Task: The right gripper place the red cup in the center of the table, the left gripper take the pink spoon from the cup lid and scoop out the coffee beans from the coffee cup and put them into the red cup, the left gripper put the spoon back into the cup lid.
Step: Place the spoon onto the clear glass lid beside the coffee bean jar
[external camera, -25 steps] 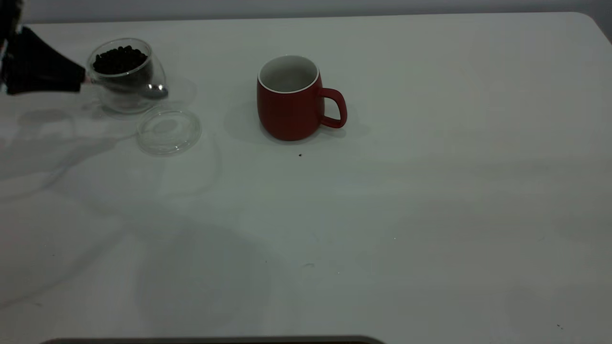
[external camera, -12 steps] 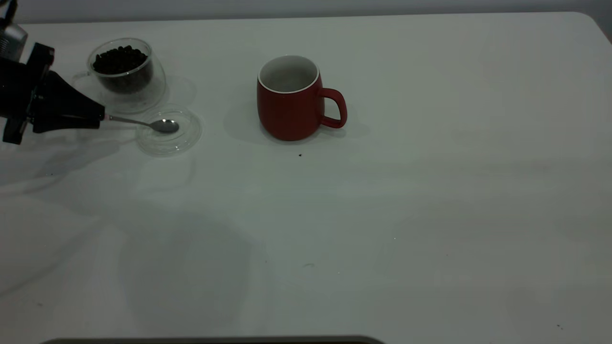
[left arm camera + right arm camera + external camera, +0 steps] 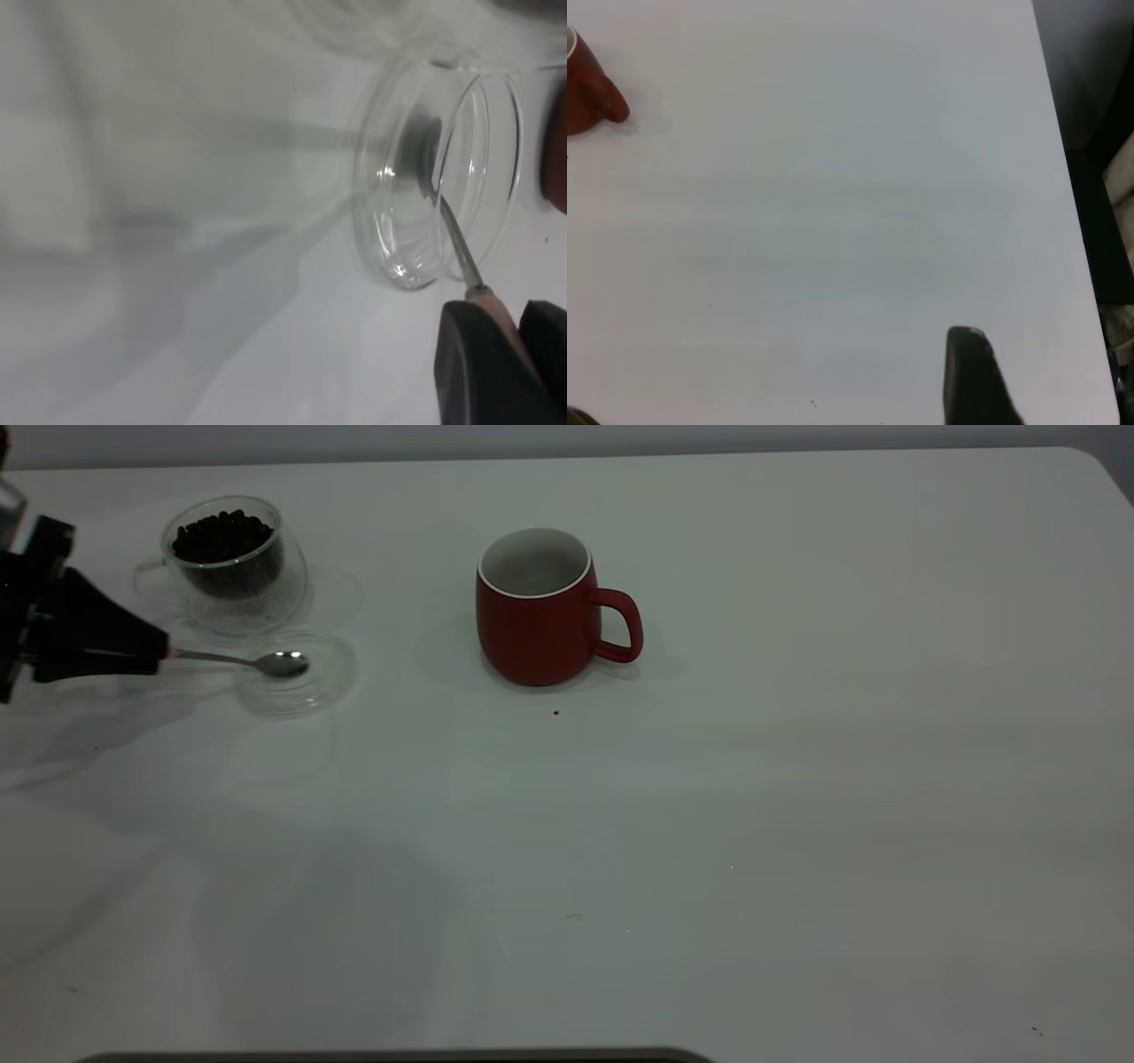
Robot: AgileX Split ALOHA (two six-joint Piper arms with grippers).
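Left gripper (image 3: 159, 655) fingers of mine clenched on pink spoon (image 3: 235, 660) handle, bowl over cup lid (image 3: 297, 673); right gripper partly open.

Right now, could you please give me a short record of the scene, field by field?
left hand: shut on the pink spoon, at the table's left edge
pink spoon: bowl inside the cup lid
coffee cup: upright behind the lid, holding coffee beans
red cup: upright near the table's middle, handle toward the right arm's side; contents not visible
right hand: apart from the cups, holding nothing visible
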